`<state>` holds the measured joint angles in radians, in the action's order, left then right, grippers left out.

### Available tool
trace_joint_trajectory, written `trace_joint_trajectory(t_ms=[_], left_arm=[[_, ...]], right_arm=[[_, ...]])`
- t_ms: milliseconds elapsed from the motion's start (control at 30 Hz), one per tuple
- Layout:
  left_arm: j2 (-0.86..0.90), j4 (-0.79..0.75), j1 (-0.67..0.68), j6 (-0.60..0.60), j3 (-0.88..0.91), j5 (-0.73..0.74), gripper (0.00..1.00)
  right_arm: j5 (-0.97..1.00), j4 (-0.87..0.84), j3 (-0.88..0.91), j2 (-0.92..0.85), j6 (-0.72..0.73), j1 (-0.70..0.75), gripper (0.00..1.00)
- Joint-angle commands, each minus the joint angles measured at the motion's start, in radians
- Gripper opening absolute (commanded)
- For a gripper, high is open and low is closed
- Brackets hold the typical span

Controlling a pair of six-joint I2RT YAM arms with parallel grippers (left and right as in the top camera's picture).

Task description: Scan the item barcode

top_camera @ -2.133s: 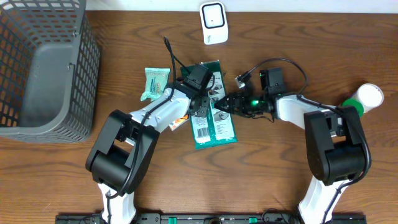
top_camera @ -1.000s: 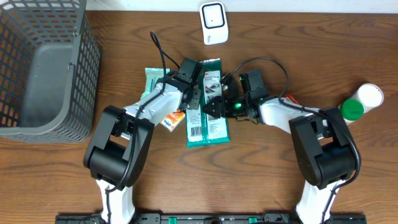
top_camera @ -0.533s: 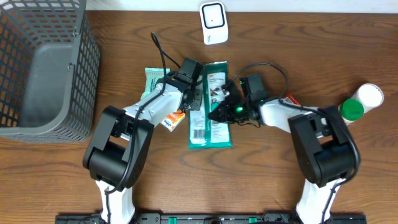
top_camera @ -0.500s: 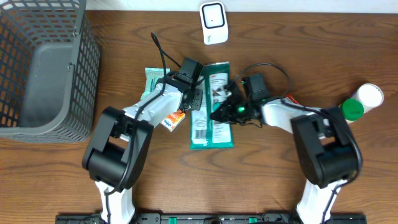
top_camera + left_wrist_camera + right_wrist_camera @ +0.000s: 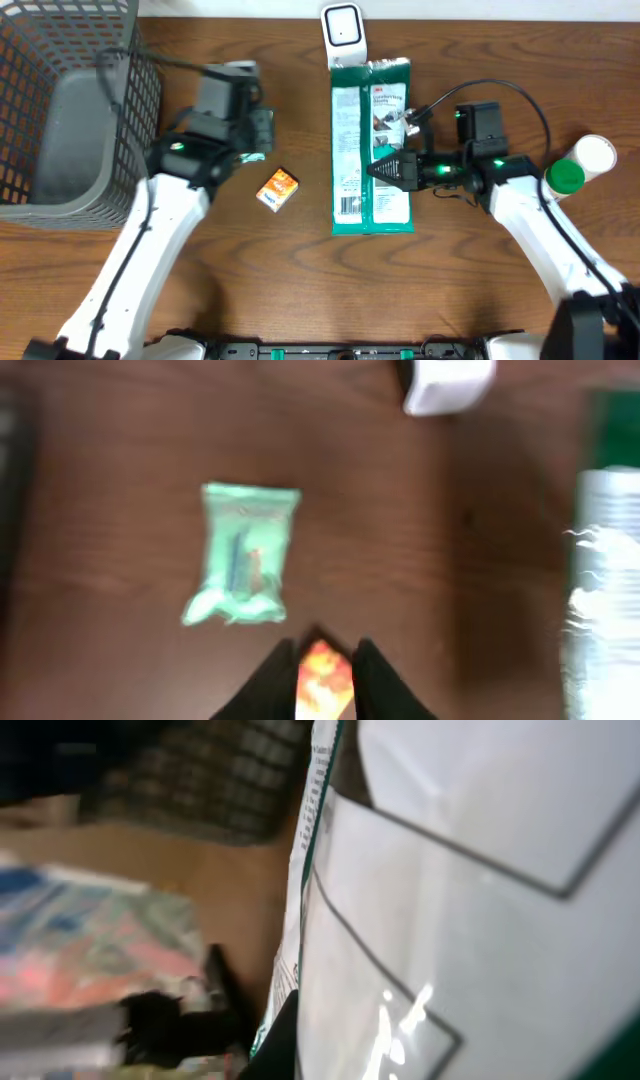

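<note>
Counter (image 5: 470, 290), nearest item: orange box (image 5: 278, 188), on the robot's side of the scanner (image 5: 341, 36) and to its left. Nothing touches it.

Wipes pack (image 5: 350, 120): flat, green and white. Its long axis runs straight from the robot toward the scanner, and its far end sits just at the scanner's foot. A dark print block (image 5: 347, 205) shows on the white strip at the end away from the scanner. It is the barcode.

Right hand (image 5: 376, 169): reaches in from the scanner's right, across the pack's long axis, with its tip at about mid-length. The fingers are pressed together, pinching the pack. In the right wrist view the printed face fills the right part of the frame, hard against one finger. I cannot tell whether the pack is fully clear of the counter.

Left hand (image 5: 325, 648): left of the scanner and nearer the robot, well apart from the pack. The fingers are spread only a crack and hold nothing. The orange box shows through the gap below, with a mint packet (image 5: 243, 550) beyond it.

Judgement: the right hand does the work. The next move turns on the print block lying at the pack's near end, so the pack must travel along its own axis, or be turned, to bring that block to the scanner's window. Held at one point, the floppy pack may sag.

Far edge: the scanner stands upright. A wire basket (image 5: 60, 110) sits well to its left, out of play.
</note>
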<state>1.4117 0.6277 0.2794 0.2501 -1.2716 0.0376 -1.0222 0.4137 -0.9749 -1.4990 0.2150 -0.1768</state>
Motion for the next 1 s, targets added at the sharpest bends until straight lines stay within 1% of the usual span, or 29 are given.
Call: trace_joint_trajectory(t_ms=[0, 67, 133, 267, 333, 367, 433, 467, 500, 567, 633, 700, 767, 833, 900, 967], left_arm=[[-0.035, 0.06, -0.077, 0.016, -0.002, 0.059, 0.22], [-0.035, 0.083, -0.105, 0.013, -0.002, 0.09, 0.22], [-0.027, 0.093, -0.121, 0.008, -0.002, 0.111, 0.22], [-0.013, 0.096, -0.121, -0.074, -0.002, 0.112, 0.22], [-0.006, 0.101, -0.123, -0.082, -0.002, 0.108, 0.23], [-0.006, 0.101, -0.124, -0.082, -0.002, 0.108, 0.23], [-0.006, 0.101, -0.124, -0.082, -0.002, 0.108, 0.27], [-0.007, 0.1, -0.125, -0.082, -0.002, 0.108, 0.33], [-0.007, 0.1, -0.129, -0.081, -0.002, 0.108, 0.39], [-0.012, 0.1, -0.139, -0.076, -0.002, 0.108, 0.49], [-0.029, 0.1, -0.16, -0.053, -0.003, 0.108, 0.51], [-0.061, 0.092, -0.187, -0.046, -0.004, 0.108, 0.56], [-0.096, 0.076, -0.214, -0.047, -0.004, 0.108, 0.69], [-0.13, 0.064, -0.24, -0.047, -0.004, 0.108, 0.75], [-0.162, 0.063, -0.265, -0.047, -0.004, 0.108, 0.77], [-0.187, 0.063, -0.288, -0.047, -0.004, 0.1, 0.77]], right_arm=[[-0.284, -0.043, -0.004, 0.069, -0.065, 0.007, 0.01], [-0.342, -0.069, -0.004, 0.074, -0.042, 0.006, 0.01], [-0.344, -0.082, -0.004, 0.074, -0.021, 0.006, 0.01], [-0.336, -0.093, -0.004, 0.074, 0.005, 0.006, 0.01], [-0.336, -0.115, -0.004, 0.074, 0.041, 0.006, 0.01], [-0.336, -0.125, -0.004, 0.074, 0.052, 0.006, 0.01], [-0.319, -0.134, -0.004, 0.074, 0.061, 0.006, 0.01], [-0.286, -0.132, -0.004, 0.074, 0.062, 0.006, 0.01], [-0.22, -0.119, -0.004, 0.074, 0.062, 0.005, 0.01], [-0.059, -0.073, -0.004, 0.074, 0.069, 0.005, 0.01], [0.117, -0.026, -0.004, 0.074, 0.076, 0.005, 0.01], [0.196, -0.006, -0.007, 0.075, 0.076, 0.005, 0.01], [0.242, 0.018, -0.026, 0.081, 0.076, 0.005, 0.01], [0.332, 0.071, -0.065, 0.095, 0.07, 0.005, 0.01], [0.457, 0.162, -0.126, 0.109, 0.029, 0.004, 0.01], [0.62, 0.298, -0.221, 0.119, -0.041, -0.007, 0.01]])
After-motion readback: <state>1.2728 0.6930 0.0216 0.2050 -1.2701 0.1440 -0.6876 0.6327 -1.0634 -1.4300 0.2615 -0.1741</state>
